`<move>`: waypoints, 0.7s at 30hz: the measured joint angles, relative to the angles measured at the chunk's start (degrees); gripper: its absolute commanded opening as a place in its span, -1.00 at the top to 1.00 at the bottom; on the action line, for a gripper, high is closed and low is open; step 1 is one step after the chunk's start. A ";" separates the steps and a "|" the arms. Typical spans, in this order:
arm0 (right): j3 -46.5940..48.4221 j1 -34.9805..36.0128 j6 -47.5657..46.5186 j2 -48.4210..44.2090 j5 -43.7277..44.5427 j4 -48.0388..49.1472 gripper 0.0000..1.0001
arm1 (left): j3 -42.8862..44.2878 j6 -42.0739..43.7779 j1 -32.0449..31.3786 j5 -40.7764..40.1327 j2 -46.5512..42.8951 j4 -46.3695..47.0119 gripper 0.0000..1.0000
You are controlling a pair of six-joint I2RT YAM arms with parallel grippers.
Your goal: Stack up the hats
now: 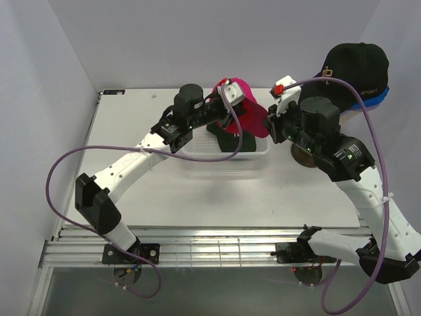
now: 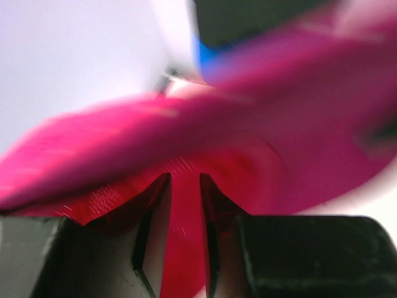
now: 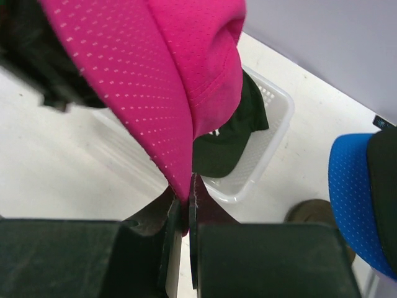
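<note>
Holding one magenta cap [image 3: 186, 74], right claw [image 3: 188, 194] clamped on it, left claw [image 2: 184, 181] part-open around it.

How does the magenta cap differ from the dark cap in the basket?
The magenta cap hangs in the air, pinched by the right gripper; the dark cap lies in the white basket. The magenta cap is bright with a dotted weave; the dark cap is almost black. Both are fabric caps.

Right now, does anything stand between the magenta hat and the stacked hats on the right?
Only the right gripper itself, which pinches the magenta hat, lies between it and the black hat topping the stack. No other visible thing blocks the way.
</note>
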 measured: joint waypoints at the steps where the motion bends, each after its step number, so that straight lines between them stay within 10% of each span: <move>1: -0.20 -0.50 -0.42 0.13 0.61 -0.48 0.85 | -1.75 1.25 0.09 2.38 -1.31 -1.92 0.22; 10: -0.13 -2.99 -4.46 5.95 -3.04 -4.04 0.85 | -10.69 9.31 -0.04 22.38 -20.00 -17.73 -0.06; 21: -0.13 -2.97 -7.48 5.03 -12.63 -4.42 0.85 | 4.52 17.09 -0.07 12.63 -13.75 -14.14 -0.55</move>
